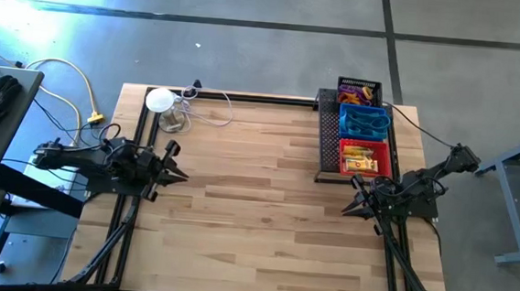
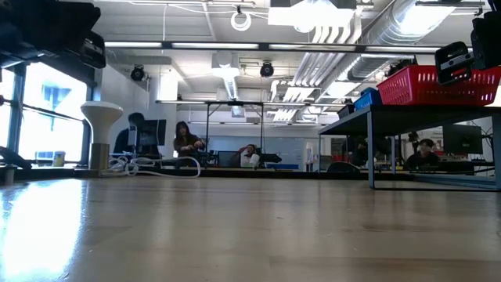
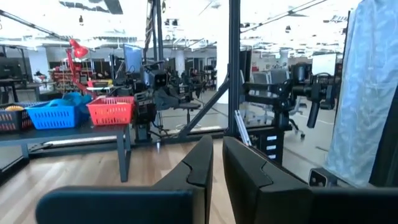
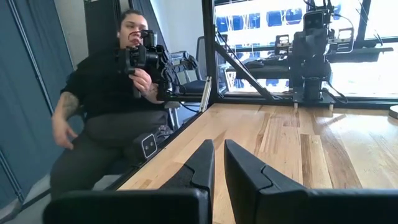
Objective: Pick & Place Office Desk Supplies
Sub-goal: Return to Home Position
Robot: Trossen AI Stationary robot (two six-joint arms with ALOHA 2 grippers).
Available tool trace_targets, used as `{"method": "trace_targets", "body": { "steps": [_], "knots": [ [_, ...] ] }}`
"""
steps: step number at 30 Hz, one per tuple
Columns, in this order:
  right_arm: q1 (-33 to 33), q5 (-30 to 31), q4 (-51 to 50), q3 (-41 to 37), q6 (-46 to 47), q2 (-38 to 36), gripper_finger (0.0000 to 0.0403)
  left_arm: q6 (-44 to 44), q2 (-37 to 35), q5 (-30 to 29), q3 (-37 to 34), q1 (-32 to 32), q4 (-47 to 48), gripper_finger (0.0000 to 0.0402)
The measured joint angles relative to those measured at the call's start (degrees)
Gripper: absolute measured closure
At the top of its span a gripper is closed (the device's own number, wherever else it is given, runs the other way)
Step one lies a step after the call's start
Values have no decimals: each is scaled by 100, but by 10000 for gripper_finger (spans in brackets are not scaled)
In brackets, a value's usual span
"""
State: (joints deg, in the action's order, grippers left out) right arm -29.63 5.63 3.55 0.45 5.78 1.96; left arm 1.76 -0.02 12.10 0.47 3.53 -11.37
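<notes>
Surface: we look at a pale plank table (image 1: 256, 200), bare across its middle, with dark rails along its edges.
Room: we see an open workshop with ceiling ducts, desks and seated people far off. In the right wrist view, a seated person (image 4: 106, 106) in dark clothes holds a dark device just beside the table's edge.
Far-left corner: a white round disc (image 1: 159, 100) stands there among looped cables.
Baskets: a black basket (image 1: 360, 81), a blue basket (image 1: 341, 122) and a red basket (image 1: 387, 162) sit side by side on a raised dark mesh shelf (image 1: 328, 137) at the table's far right.
Long axis: the row runs from the far edge toward the near one, black farthest and red nearest.
Contents: yellow packs (image 1: 360, 159) lie in the red basket; we cannot tell which way they point.
Left gripper (image 1: 181, 171): it hangs over the left side and aims inward. Its fingers are drawn almost together, with nothing between them.
Right gripper (image 1: 351, 208): it sits just nearer than the red basket and aims inward. Its fingers are likewise nearly touching and hold nothing.
</notes>
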Motion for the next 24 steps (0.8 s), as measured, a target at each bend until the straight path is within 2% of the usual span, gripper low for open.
{"method": "trace_targets", "body": {
  "steps": [8, 24],
  "knots": [
    [0, 2, 2, 0, 0, 0, 380, -98, 124, -329, 2, -4, 177, 372],
    [0, 17, -13, 0, 0, 0, 380, 13, 130, -341, 4, 13, 157, 372]
  ]
}}
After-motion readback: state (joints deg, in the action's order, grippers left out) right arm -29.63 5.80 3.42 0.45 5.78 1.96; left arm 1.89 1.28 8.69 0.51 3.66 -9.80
